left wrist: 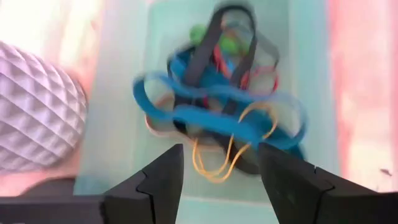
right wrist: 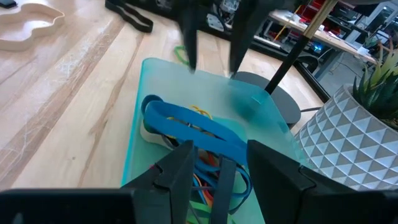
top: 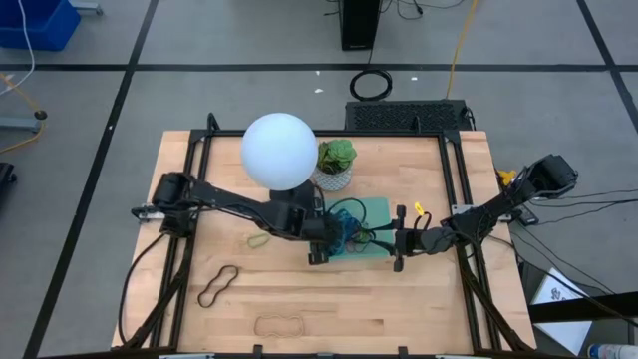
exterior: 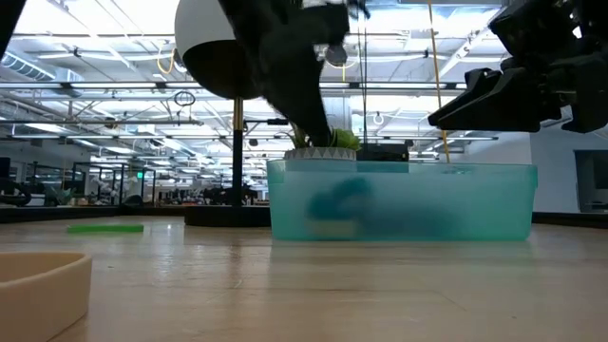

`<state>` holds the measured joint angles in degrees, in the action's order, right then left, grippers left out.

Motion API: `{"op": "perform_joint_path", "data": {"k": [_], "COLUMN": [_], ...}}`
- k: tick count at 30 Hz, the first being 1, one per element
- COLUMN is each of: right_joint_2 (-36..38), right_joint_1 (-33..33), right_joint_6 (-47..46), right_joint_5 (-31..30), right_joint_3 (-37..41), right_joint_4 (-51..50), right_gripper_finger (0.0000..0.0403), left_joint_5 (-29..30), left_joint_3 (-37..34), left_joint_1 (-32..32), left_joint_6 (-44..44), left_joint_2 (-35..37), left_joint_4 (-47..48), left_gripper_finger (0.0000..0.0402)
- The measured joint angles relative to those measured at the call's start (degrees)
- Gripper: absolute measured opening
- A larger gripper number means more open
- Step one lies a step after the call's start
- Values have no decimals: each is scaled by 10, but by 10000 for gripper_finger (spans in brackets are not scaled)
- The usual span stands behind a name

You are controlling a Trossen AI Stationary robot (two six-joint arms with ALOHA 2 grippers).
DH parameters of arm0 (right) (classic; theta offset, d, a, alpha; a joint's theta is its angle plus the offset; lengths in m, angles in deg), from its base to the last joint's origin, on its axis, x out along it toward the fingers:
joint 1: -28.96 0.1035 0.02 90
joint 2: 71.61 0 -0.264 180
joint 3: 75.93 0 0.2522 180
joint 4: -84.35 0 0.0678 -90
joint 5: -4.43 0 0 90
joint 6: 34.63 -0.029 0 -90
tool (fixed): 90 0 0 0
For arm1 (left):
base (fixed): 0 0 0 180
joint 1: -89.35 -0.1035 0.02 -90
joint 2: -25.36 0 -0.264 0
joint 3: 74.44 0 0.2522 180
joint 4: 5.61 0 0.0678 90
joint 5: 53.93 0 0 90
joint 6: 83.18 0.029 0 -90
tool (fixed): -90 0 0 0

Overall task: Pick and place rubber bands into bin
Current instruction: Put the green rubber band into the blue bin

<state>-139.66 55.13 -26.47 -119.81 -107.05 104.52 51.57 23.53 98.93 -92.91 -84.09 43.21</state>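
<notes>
- Several rubber bands [left wrist: 217, 112] lie tangled in the bin [top: 371, 211].
- Three bands on the counter [top: 419, 299]: green [top: 259, 240], black [top: 216, 286], tan [top: 280, 324].
- Left claw [left wrist: 219, 171] open over the bin; right claw [right wrist: 219, 167] open, empty.

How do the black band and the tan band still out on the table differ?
The black band is dark and thin-lined, lying nearer the left arm's side; the tan band nearly matches the wood and lies nearer the table's front edge. Both are wavy loops lying flat, outside the bin.
</notes>
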Motion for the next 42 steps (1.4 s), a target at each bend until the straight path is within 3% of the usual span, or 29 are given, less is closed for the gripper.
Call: {"op": "perform_joint_path", "data": {"k": [10,16,20,24,30,37,42], "right_joint_2": [0,0,1,22,101,233,314], "right_joint_1": [0,0,0,-12,-45,-67,-66], "right_joint_6": [0,-2,-59,-75,-112,-120,-119], "right_joint_5": [0,0,4,92,205,177,180], "right_joint_3": [0,0,0,0,0,0,34], "right_joint_4": [3,3,10,0,-39,-171,-184], "right_gripper_finger": [141,141,141,141,141,141,141], "left_joint_5": [13,95,156,191,252,355,401], "left_joint_3": [0,0,0,0,0,-1,-48], "left_joint_1": [47,94,126,153,185,228,253], "left_joint_6": [7,-10,-19,-45,-117,-234,-321], "left_joint_2": [136,207,240,249,251,251,253], "left_joint_4": [-15,-18,-6,24,92,197,221], "left_gripper_finger": [212,212,212,212,212,212,212]}}
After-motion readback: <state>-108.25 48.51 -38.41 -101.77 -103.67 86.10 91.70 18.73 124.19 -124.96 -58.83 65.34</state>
